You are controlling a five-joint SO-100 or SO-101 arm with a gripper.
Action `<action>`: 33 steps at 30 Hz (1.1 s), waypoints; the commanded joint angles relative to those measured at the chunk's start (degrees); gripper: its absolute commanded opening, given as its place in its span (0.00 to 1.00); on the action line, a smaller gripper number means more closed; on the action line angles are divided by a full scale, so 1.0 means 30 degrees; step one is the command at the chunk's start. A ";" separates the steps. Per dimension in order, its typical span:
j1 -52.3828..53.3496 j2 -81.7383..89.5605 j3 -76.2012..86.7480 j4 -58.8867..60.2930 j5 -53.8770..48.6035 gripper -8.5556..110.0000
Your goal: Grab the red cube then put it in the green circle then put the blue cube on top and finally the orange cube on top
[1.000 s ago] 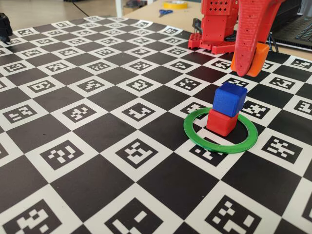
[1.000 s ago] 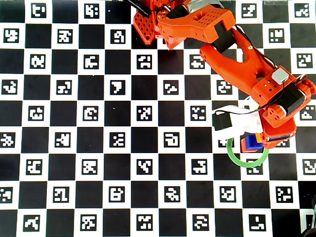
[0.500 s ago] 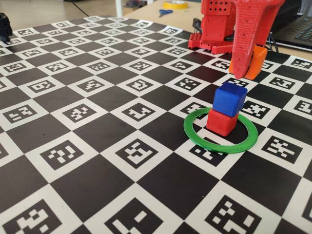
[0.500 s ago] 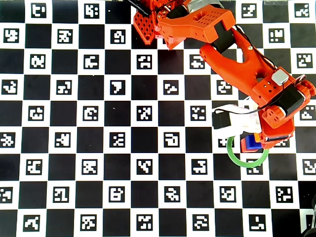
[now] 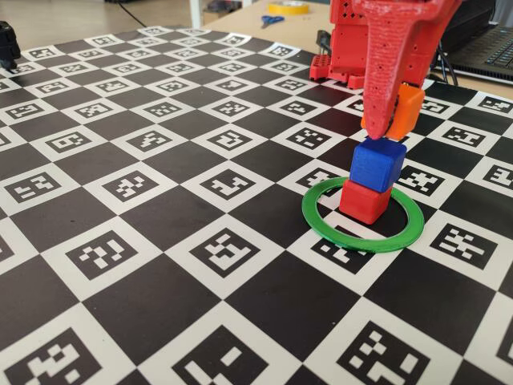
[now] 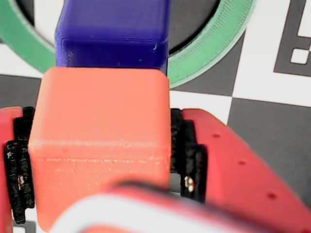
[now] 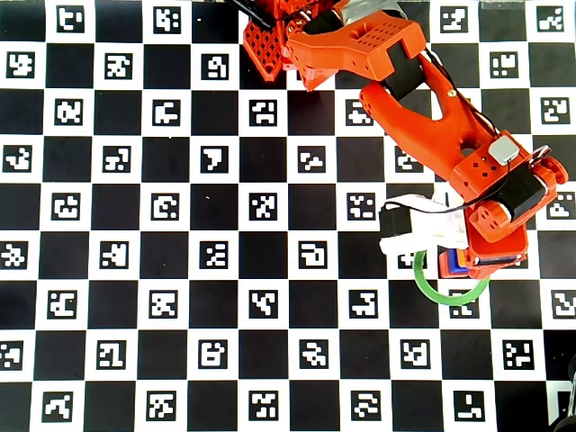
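Note:
In the fixed view the red cube [image 5: 365, 202] sits inside the green circle [image 5: 361, 243], and the blue cube [image 5: 377, 164] is stacked on it, turned slightly. My gripper [image 5: 387, 120] is shut on the orange cube [image 5: 406, 111] and holds it just above the blue cube's far top edge; I cannot tell whether they touch. The wrist view shows the orange cube [image 6: 99, 141] filling the gap between both black pads, with the blue cube [image 6: 114, 34] and the green circle [image 6: 214, 46] right beyond it. From overhead the gripper [image 7: 477, 256] covers most of the stack inside the green circle [image 7: 430, 291].
The board is a black-and-white marker mat [image 5: 160, 200]. The arm's red base [image 5: 353, 48] stands at its far edge. Beyond it lie scissors [image 5: 271, 20], a yellow tape roll [image 5: 288, 6] and a laptop [image 5: 489, 48]. A black object [image 5: 8, 44] sits far left.
The gripper has carried the orange cube left and down in the fixed view, from behind the ring to just over the blue cube. The red and blue cubes have stayed put.

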 commanded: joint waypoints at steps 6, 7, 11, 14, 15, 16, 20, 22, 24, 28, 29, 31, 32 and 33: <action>0.0117 0.0498 -0.0234 -0.0293 0.0029 0.07; 0.0117 0.0469 -0.0205 -0.0293 0.0029 0.07; 0.0146 0.0322 -0.0176 -0.0322 -0.0029 0.07; 0.0146 0.0234 -0.0059 -0.0381 -0.0029 0.07; 0.0146 0.0234 0.0000 -0.0410 -0.0029 0.07; 0.0146 0.0234 0.0117 -0.0439 -0.0029 0.07; 0.0146 0.0205 0.0557 -0.0645 -0.0029 0.07; 0.0146 0.0205 0.0586 -0.0674 -0.0029 0.07; 0.0146 0.0205 0.0586 -0.0703 -0.0029 0.07; 0.0176 0.0234 0.0586 -0.0703 0.0059 0.09; 0.0176 0.0264 0.0586 -0.0645 0.0205 0.12; 0.0205 0.0293 0.0586 -0.0557 0.0322 0.20; 0.0205 0.0322 0.0586 -0.0527 0.0410 0.23; 0.0205 0.0352 0.0586 -0.0469 0.0557 0.26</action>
